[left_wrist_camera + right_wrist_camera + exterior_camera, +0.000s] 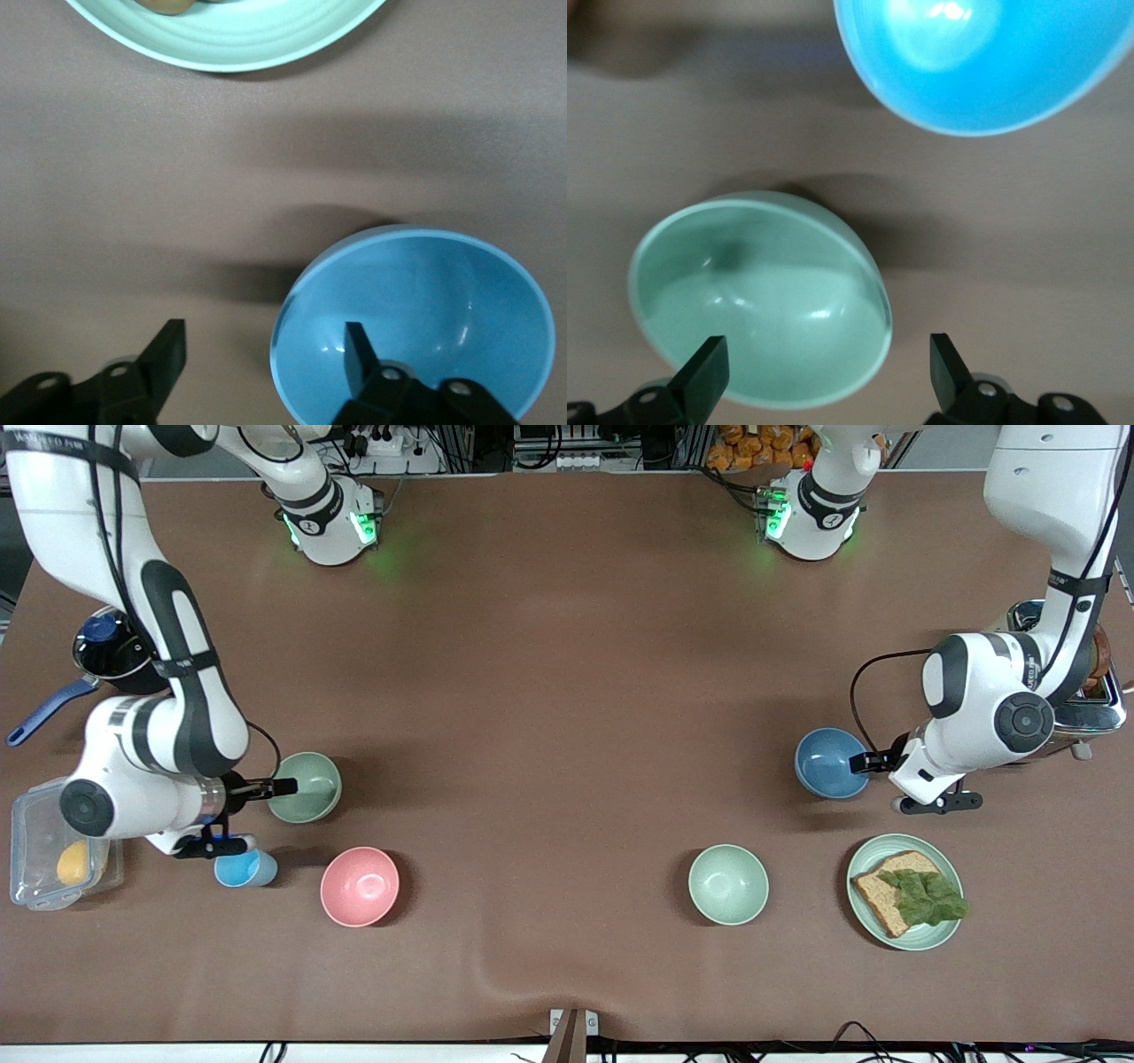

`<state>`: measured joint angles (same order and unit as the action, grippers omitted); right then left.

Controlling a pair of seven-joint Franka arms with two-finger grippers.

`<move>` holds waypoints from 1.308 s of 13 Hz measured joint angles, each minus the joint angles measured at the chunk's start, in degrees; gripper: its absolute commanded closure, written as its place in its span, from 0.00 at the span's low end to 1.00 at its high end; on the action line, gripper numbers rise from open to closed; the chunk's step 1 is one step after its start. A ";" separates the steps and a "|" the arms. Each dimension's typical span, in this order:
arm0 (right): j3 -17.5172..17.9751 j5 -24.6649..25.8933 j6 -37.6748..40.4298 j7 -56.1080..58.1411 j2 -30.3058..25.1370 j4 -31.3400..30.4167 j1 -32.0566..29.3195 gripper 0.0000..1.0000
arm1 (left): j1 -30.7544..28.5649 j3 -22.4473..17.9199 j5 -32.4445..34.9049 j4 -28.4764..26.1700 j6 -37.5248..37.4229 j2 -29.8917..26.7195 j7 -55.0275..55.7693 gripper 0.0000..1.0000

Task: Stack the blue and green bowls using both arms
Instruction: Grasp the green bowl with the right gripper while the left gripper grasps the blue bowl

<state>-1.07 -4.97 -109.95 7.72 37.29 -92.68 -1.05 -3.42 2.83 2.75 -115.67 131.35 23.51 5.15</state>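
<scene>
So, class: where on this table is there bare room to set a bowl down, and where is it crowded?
Free: the brown table between the green bowl and blue bowl, and up to the arm bases. Crowded: around the pink bowl and cup; around the plate.

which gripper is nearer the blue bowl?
Left. The left gripper straddles the blue bowl rim, jaws open. The right gripper is at the green bowl, toward the right arm's end of the table.
</scene>
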 measured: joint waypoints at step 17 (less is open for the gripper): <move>-0.17 -4.61 0.22 5.31 3.31 2.19 -0.10 1.00 | 0.07 0.36 0.00 1.82 1.24 -0.67 0.00 1.00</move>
<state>-1.24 -9.59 -109.73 13.03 40.61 -90.50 -1.15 -3.35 3.19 2.74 -113.86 132.59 22.84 5.15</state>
